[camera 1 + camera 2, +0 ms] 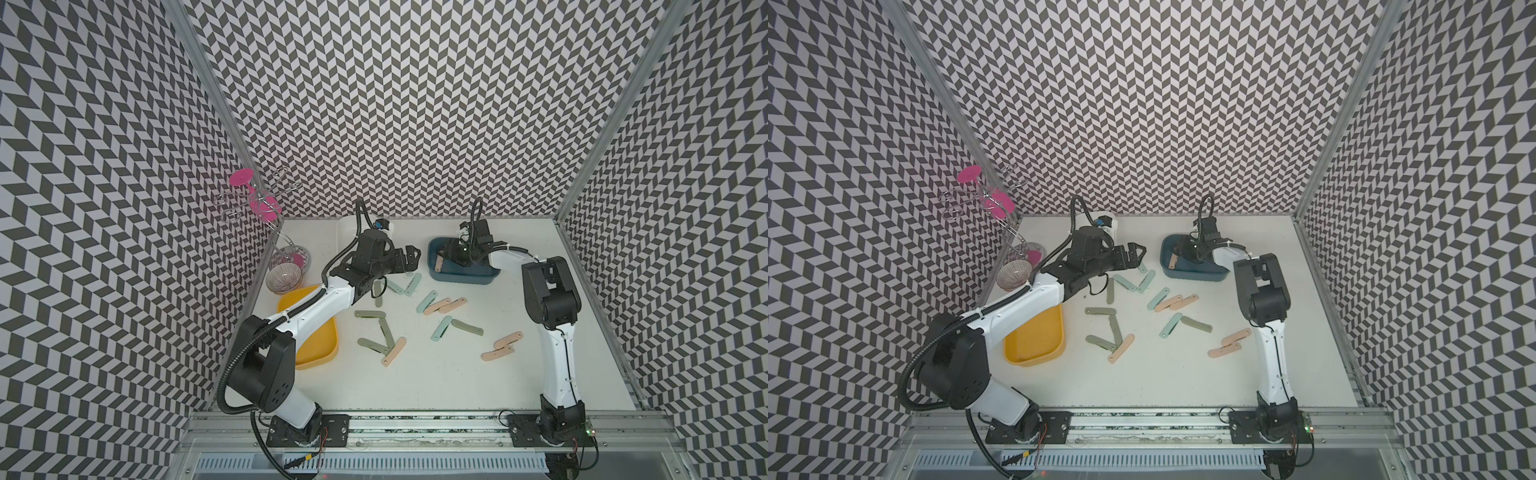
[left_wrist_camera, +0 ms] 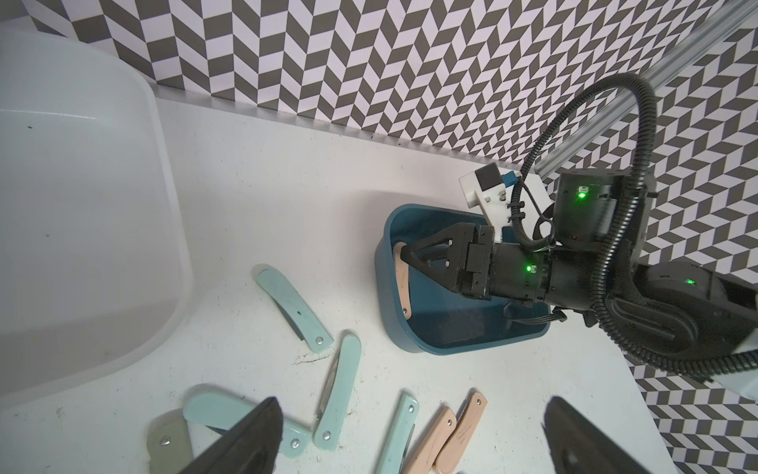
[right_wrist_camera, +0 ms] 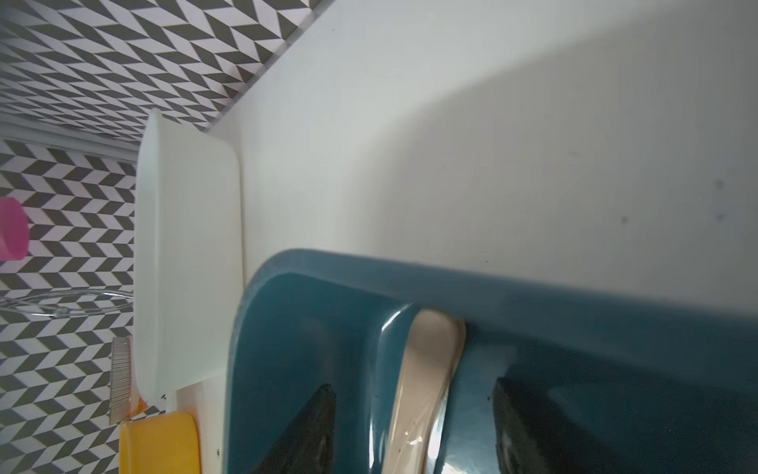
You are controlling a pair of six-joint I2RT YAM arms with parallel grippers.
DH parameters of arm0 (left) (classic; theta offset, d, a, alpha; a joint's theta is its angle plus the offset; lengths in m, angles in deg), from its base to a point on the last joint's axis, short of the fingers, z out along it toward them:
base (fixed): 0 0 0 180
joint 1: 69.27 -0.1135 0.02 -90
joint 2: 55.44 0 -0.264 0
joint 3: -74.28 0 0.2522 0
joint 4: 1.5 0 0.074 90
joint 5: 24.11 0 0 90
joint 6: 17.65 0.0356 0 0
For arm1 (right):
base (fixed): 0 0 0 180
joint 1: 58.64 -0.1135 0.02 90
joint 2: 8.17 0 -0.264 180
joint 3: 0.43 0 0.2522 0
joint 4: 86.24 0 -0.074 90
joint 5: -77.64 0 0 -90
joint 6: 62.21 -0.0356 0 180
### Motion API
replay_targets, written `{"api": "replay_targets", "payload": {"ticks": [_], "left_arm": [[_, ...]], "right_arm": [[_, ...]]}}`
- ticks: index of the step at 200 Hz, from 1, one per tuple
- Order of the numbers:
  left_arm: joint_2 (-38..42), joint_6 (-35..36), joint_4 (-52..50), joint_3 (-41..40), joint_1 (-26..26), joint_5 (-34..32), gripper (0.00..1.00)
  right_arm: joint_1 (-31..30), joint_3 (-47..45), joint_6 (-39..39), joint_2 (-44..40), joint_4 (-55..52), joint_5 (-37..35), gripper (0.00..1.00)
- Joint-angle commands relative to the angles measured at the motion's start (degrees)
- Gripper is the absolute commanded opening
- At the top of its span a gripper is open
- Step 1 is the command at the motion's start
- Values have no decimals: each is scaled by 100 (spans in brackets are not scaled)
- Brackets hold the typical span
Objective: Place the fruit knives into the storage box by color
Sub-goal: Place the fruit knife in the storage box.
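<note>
right gripper jaws parted partway, gripping nothing, astride peach-pink flat fruit knife | knife inside teal plastic storage box, lengthwise along wall, rivet end frontward | left gripper jaws spread wide, empty | white table: five mint knives, five olive knives, five peach knives

- My white table, seen from above.
- A teal box, yellow box and white box sit on it.
- Scattered fruit knives lie between them.
</note>
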Motion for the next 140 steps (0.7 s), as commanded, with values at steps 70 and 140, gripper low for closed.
{"api": "replay_targets", "payload": {"ticks": [70, 140], "left_arm": [[67, 65, -39, 126, -18, -41, 100], [92, 74, -60, 116, -36, -34, 100]], "right_arm": [[-20, 95, -248, 335, 527, 567, 59], [-43, 118, -336, 415, 619, 664, 58]]}}
